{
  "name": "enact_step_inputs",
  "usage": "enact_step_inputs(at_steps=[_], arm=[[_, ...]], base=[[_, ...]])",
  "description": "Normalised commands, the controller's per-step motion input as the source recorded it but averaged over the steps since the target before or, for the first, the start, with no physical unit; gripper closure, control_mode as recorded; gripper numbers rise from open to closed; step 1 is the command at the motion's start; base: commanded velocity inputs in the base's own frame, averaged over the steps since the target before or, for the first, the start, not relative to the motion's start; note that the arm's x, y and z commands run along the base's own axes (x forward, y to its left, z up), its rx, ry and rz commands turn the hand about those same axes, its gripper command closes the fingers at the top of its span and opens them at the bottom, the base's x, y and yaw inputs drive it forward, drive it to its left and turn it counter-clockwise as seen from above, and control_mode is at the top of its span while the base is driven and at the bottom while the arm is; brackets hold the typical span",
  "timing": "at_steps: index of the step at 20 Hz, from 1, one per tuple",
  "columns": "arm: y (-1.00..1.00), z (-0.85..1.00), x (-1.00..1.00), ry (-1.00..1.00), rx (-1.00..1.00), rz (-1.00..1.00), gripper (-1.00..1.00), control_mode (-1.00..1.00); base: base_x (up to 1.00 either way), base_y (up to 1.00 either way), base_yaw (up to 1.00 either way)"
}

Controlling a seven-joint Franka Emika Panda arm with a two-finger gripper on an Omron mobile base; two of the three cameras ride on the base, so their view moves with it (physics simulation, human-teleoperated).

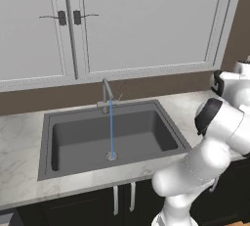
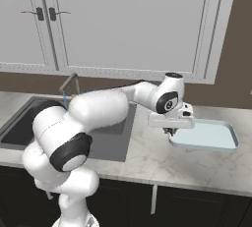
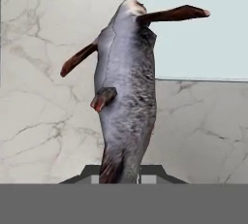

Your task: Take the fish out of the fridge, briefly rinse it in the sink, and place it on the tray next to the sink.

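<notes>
Hand view shows the hand (image 3: 123,175) clamped on the fish (image 3: 127,92), long axis pointing away from it, hanging over the table (image 3: 43,72) just short of the tray's (image 3: 193,39) near corner.

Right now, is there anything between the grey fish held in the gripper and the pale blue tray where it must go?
Nothing visible. The gripper holds the grey fish with dark red fins at the near corner of the shallow pale blue rectangular tray, above bare marble counter.
</notes>
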Motion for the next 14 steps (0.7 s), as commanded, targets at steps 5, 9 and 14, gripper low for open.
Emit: enact_step_inputs(at_steps=[5,9,14], arm=[[-0.74,-0.06,0.63,0.02,0.00,-0.04,1.00,-1.00],[-0.84,-0.34,0.59,0.00,-0.01,0.00,1.00,-1.00],[-0.98,-0.60,0.80,-0.01,0.00,0.00,1.00,-1.00]], base=[[0.00,0.00,0.00],[0.00,0.00,0.00],[0.00,0.00,0.00]])
